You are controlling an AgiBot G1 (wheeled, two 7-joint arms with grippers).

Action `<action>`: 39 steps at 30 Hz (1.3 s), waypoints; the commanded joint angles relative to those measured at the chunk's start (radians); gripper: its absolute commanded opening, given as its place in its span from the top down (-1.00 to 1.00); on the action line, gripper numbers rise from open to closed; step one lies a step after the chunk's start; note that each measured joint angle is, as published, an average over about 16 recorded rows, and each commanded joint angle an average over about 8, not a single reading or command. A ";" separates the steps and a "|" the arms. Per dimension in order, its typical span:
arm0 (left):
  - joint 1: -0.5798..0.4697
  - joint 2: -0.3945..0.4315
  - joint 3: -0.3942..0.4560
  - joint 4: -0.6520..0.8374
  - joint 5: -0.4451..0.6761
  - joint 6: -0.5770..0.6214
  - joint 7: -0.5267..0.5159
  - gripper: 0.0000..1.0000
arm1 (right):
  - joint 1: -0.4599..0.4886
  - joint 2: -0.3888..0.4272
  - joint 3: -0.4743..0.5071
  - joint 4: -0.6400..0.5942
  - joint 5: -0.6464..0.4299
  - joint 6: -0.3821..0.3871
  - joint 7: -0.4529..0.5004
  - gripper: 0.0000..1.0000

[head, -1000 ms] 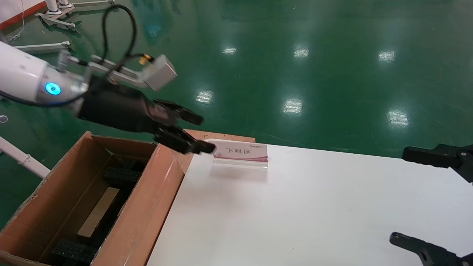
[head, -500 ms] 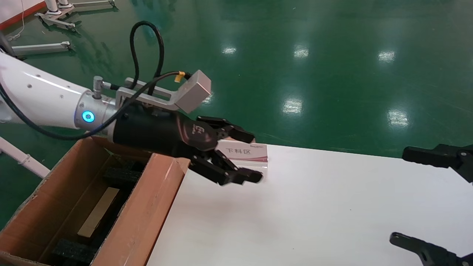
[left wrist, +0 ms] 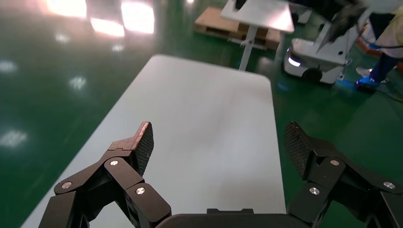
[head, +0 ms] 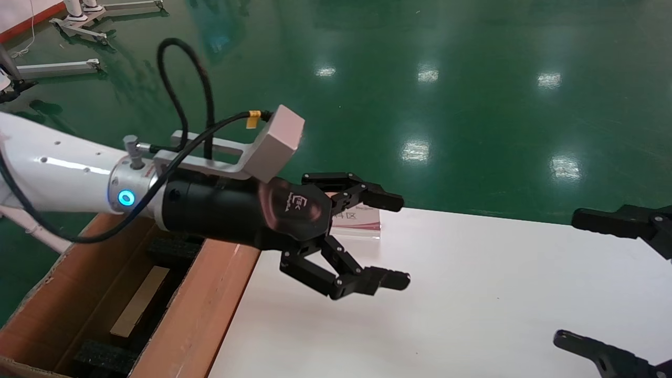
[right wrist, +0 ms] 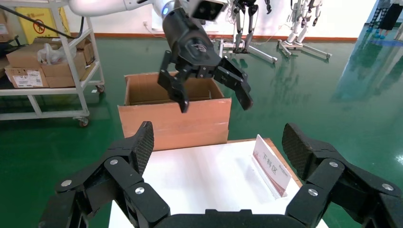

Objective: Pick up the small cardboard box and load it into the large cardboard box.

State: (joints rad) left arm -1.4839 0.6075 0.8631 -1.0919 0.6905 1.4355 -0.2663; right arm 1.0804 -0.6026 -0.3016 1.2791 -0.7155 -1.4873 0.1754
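Note:
The large cardboard box (head: pixel 210 304) stands open at the table's left end, with black foam blocks (head: pixel 105 354) inside. A pale tan narrow face of the small cardboard box (head: pixel 139 302) shows between the foam, deep inside the large box. My left gripper (head: pixel 396 241) is open and empty, held above the white table (head: pixel 472 294) just right of the large box. The left wrist view shows its fingers (left wrist: pixel 142 142) spread over bare table (left wrist: pixel 214 118). My right gripper (head: pixel 567 277) is open and empty at the table's right edge. The right wrist view shows the left gripper (right wrist: pixel 216 102) in front of the large box (right wrist: pixel 176 118).
A small acrylic sign with red print (head: pixel 359 223) stands at the table's far edge behind the left gripper; it also shows in the right wrist view (right wrist: pixel 271 166). Green floor lies around. A shelf cart with cartons (right wrist: pixel 47 71) stands far off.
My left arm has swung right, from above the large box's far corner out over the table, past the sign. Its jaws stayed open and empty. The right arm has not moved.

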 commanded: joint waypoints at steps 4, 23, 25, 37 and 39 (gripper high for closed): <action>0.110 0.001 -0.157 -0.052 0.011 0.016 0.021 -1.00 | 0.000 0.000 0.000 0.000 0.000 0.000 0.000 -1.00; 0.450 0.003 -0.643 -0.210 0.044 0.066 0.084 -1.00 | 0.000 0.001 -0.001 0.000 0.001 0.001 -0.001 -1.00; 0.456 0.003 -0.651 -0.213 0.044 0.067 0.085 -1.00 | 0.000 0.001 -0.001 0.000 0.001 0.001 -0.001 -1.00; 0.428 0.004 -0.610 -0.200 0.044 0.064 0.081 -1.00 | 0.000 0.001 -0.001 0.000 0.001 0.001 -0.001 -1.00; 0.425 0.004 -0.605 -0.199 0.044 0.063 0.081 -1.00 | 0.000 0.001 -0.001 0.000 0.001 0.001 -0.001 -1.00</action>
State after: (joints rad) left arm -1.0576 0.6111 0.2556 -1.2914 0.7340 1.4988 -0.1853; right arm 1.0804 -0.6021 -0.3024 1.2788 -0.7145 -1.4866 0.1748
